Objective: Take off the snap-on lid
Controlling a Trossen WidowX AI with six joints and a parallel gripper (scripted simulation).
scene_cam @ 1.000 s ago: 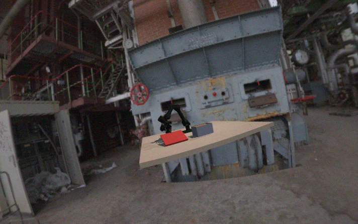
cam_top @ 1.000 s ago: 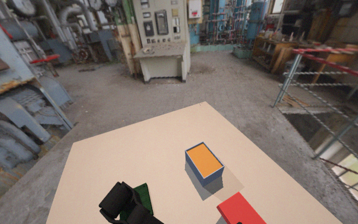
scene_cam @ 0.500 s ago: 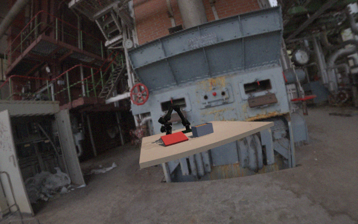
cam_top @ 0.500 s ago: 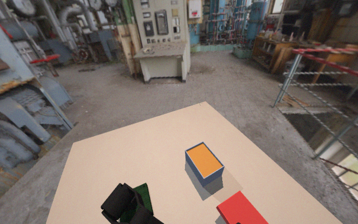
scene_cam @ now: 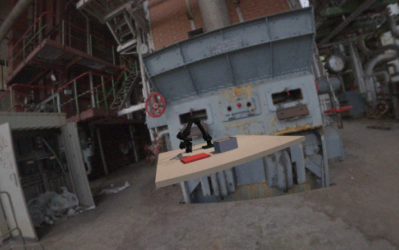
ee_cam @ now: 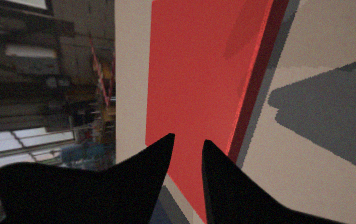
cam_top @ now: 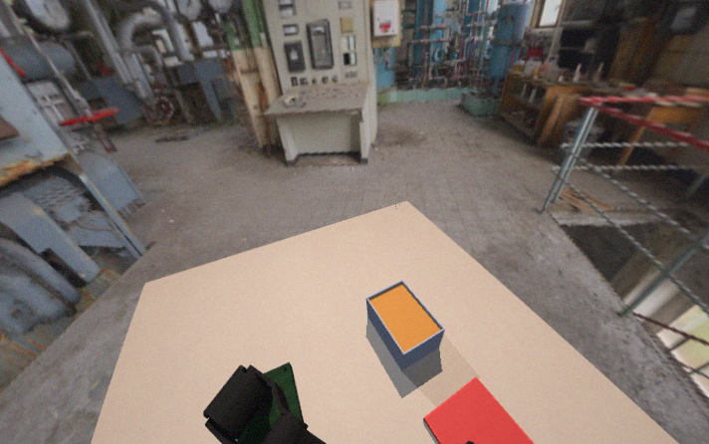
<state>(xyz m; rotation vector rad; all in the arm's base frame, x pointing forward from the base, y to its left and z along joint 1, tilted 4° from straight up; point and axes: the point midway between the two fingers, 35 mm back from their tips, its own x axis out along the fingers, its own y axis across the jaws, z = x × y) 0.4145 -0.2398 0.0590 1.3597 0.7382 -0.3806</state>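
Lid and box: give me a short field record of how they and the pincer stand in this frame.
lid: red, off the box, lying flat on the table
box: blue, upright, open, orange inside
lid and box: apart, not touching
pincer: above the lid, fingers slightly apart, nothing between them
lid right side up: cannot tell

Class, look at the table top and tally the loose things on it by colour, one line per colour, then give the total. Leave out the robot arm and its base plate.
Red: 1, the lid, lying flat
Blue with orange inside: 1, the open storage box
Total: 2
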